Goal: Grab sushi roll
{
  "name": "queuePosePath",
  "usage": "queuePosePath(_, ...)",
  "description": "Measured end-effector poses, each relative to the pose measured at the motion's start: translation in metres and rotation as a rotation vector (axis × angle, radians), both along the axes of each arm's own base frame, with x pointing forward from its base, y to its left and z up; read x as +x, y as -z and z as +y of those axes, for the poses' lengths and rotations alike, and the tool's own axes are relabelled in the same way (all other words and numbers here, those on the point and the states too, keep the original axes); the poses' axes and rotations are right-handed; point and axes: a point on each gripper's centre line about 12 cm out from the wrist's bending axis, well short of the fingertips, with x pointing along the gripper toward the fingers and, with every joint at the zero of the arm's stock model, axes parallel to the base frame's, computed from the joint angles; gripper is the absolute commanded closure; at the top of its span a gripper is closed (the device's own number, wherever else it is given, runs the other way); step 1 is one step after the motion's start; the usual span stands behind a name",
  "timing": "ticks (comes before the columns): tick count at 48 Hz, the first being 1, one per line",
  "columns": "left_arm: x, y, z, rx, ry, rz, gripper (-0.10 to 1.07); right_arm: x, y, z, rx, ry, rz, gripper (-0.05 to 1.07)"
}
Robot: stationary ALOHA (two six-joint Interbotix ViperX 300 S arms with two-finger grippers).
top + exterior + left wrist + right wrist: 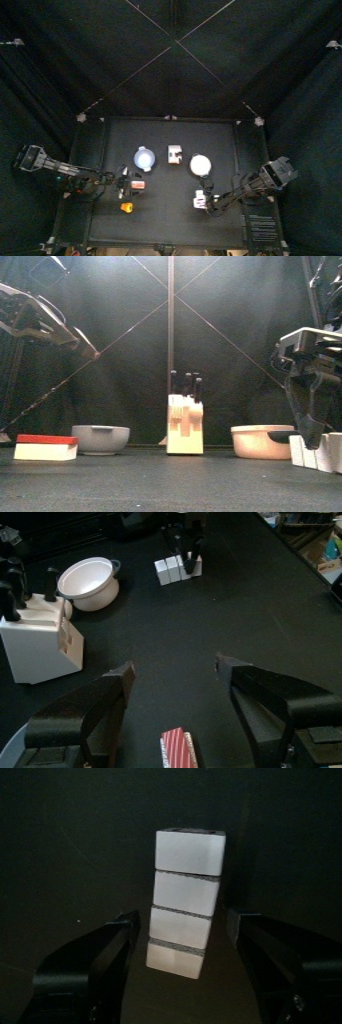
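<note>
White and cut into four stacked segments, the sushi roll (pixel 187 903) stands on the black surface (pixel 167 225) at about 5 o'clock from its middle in the top view. In the front view it shows as pale blocks at the far right edge. The right pincer (pixel 181 930) is spread wide around it. One jaw stands on each side of the roll's lower segments, with a dark gap between each jaw and the roll, so it has hold of nothing.

The left pincer (pixel 177 672) hangs over the 8 o'clock part of the surface, its jaws also wide apart and empty. A small red block (pixel 178 748) with a white underside lies on the surface below and between them, and neither jaw touches it. In the front view this block sits low at the far left, just beside a grey bowl (pixel 100 439).

Three things stand in a row across the back half of the surface. The grey bowl is at 11 o'clock and a pale knife block (pixel 185 424) with dark handles sticking up is at 12 o'clock. A white bowl (pixel 201 163) is at 1 o'clock, near the sushi roll but apart from it. Black curtains (pixel 54 70) close in the back, left and right sides.
</note>
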Motion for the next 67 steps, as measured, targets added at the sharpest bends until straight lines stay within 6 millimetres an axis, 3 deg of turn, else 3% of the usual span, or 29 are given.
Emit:
queuePosePath(6, 0.0, 0.001, 0.0, 0.0, 0.0, 0.002, 0.0, 0.0, 0.0, 0.0, 0.0, 0.0, 0.0, 0.09)
queuePosePath(29, 0.001, -0.002, 0.001, 0.002, -0.007, -0.019, 0.0, 0.001, -0.001, 0.0, 0.002, -0.007, -0.005, 0.34)
queuePosePath(53, 0.001, -0.002, 0.001, 0.002, -0.009, -0.024, 0.0, -0.004, -0.038, -0.011, -0.046, -0.028, -0.094, 0.36)
queuePosePath(67, 0.003, -0.007, 0.002, -0.006, -0.022, -0.057, 0.0, 0.016, -0.052, -0.012, -0.16, -0.21, -0.238, 0.36)
